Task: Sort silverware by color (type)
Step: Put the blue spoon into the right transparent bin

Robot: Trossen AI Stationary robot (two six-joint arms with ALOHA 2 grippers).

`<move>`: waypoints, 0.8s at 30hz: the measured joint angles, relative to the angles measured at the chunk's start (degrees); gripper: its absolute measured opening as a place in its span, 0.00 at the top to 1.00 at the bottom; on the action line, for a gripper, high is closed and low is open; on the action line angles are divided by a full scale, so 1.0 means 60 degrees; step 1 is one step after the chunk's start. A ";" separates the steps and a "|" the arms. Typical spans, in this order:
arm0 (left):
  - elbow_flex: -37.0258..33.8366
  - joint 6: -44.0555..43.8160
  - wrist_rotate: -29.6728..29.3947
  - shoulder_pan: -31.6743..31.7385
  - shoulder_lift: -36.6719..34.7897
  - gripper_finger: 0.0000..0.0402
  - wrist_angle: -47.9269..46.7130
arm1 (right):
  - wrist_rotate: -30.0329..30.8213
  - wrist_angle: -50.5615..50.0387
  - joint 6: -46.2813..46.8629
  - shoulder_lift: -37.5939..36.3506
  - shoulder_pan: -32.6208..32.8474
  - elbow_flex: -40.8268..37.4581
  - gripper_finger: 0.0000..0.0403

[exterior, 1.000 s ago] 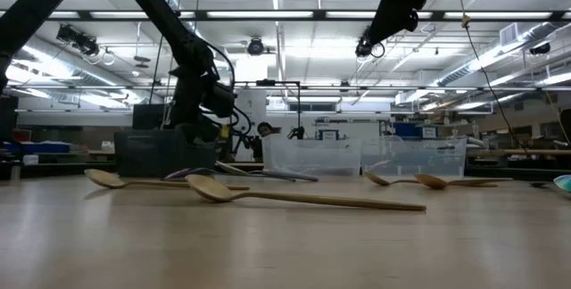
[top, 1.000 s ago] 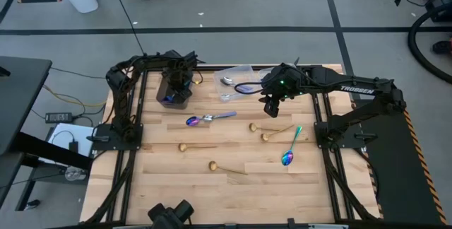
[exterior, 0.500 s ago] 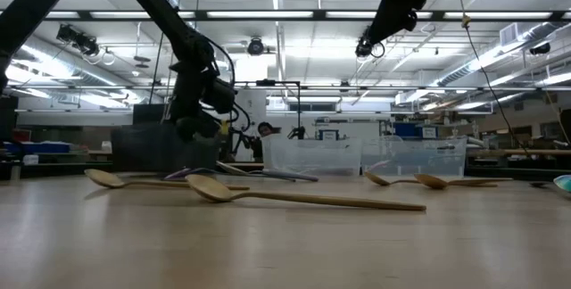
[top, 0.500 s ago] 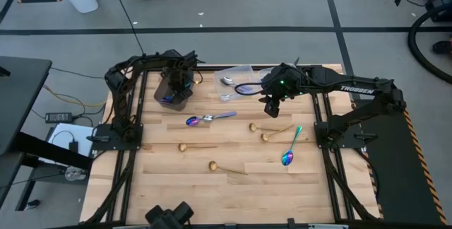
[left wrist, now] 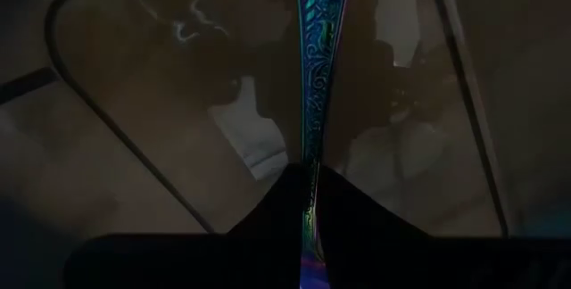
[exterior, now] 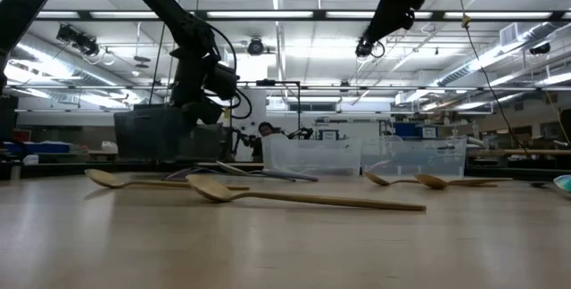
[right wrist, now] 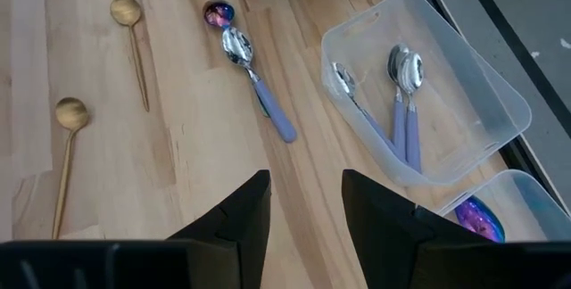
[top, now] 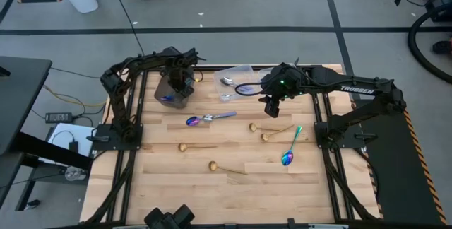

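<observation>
On the wooden worktop (top: pixel 233 186) I see gold spoons (top: pixel 224 168) scattered. My left gripper (top: pixel 176 84) has its fingers clamped on a rainbow spoon (left wrist: pixel 318 66) over a dark container (top: pixel 171 91). My right gripper (right wrist: pixel 303 204) hovers, fingers apart.

Left fingers (left wrist: pixel 343 213) pinch an iridescent spoon handle (left wrist: pixel 319 57) above a dark container (left wrist: pixel 178 102)
</observation>
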 joint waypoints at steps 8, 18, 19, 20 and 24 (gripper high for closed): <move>-0.0154 -0.0006 0.0327 -0.0055 0.0080 0.94 0.0019 | -0.0018 0.0002 0.0154 -0.0002 0.0018 0.0001 0.63; -0.0120 -0.0435 0.1346 -0.0208 -0.0034 0.94 -0.0047 | -0.0223 0.3891 -0.0552 0.0716 -0.0256 -0.1282 0.63; -0.0120 -0.0431 0.1339 -0.0215 -0.0119 0.94 -0.0071 | -0.0340 0.4214 -0.0586 0.0929 -0.0303 -0.1311 0.63; -0.0120 -0.0435 0.1355 -0.0247 -0.0231 0.94 -0.0066 | -0.0457 0.4625 -0.0623 0.1183 -0.0346 -0.1311 0.63; -0.0117 -0.0677 0.1414 -0.0194 -0.0620 0.94 -0.0063 | -0.1168 0.6161 -0.0750 0.2259 -0.0426 -0.1316 0.63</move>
